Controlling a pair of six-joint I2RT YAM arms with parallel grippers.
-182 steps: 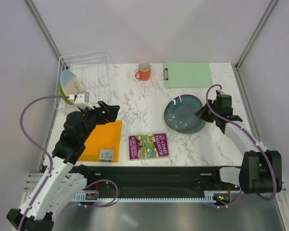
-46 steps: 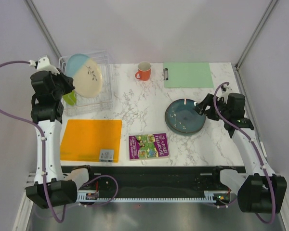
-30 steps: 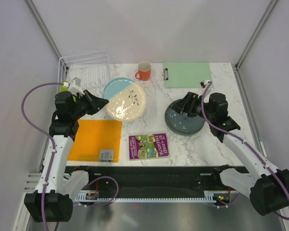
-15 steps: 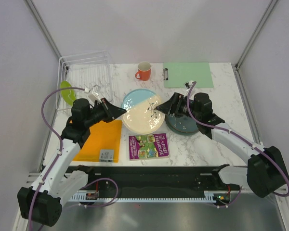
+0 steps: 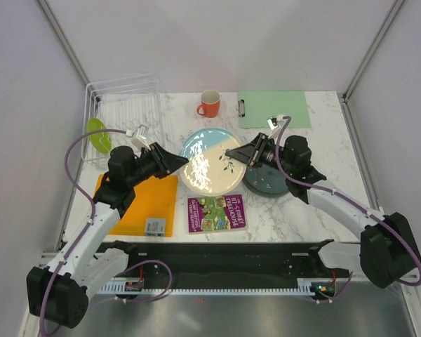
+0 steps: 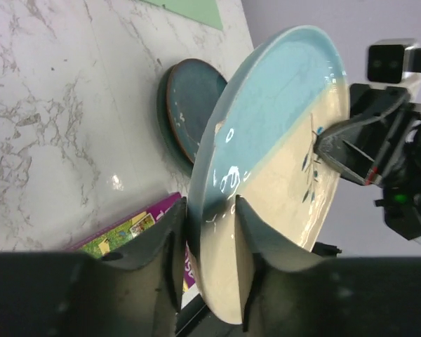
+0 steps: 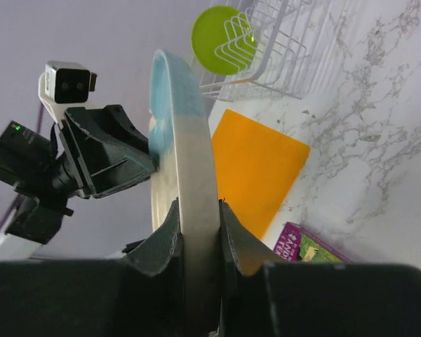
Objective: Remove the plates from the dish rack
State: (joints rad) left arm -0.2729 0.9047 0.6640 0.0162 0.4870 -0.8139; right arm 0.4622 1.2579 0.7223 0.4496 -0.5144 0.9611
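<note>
Cream and light-blue round plate with a sprig motif (image 5: 209,165): it is held up in the air between the two claws, tilted on its edge above the marble counter (image 5: 189,123). It is not laid down yet.
Left claw (image 5: 182,161): its fingers are placed on both sides of the plate's rim. Whether the rim is pinched or let loose cannot be told from the wrist view.
Right claw (image 5: 231,154): it is pressed onto the opposite rim, one finger on each face, so the plate is pinched by it.
Glossy dark teal round plate (image 5: 272,180): it is lying flat on the counter just below the right claw, on top of another plate. This stack is judged to be the place meant for the held plate.
Small lime green round plate (image 5: 97,133): it is standing in the white wire dish rack (image 5: 126,105), well behind the left claw, and is not yet unloaded.
Step in hand: a handover from the left claw to the right one is judged to be under way.
Risk of dropping: if the left claw is opened before the right pinch is firm, the plate could swing on its narrow rim grip, slip, and fall onto the counter or the purple picture book (image 5: 216,213) underneath.
Risk of twisting: if the plate is pulled by both claws at once, the glazed rim could be forced out of one of them.
Risk of chipping: if the plate is lowered too steeply, the teal plate could be struck by its edge.
</note>
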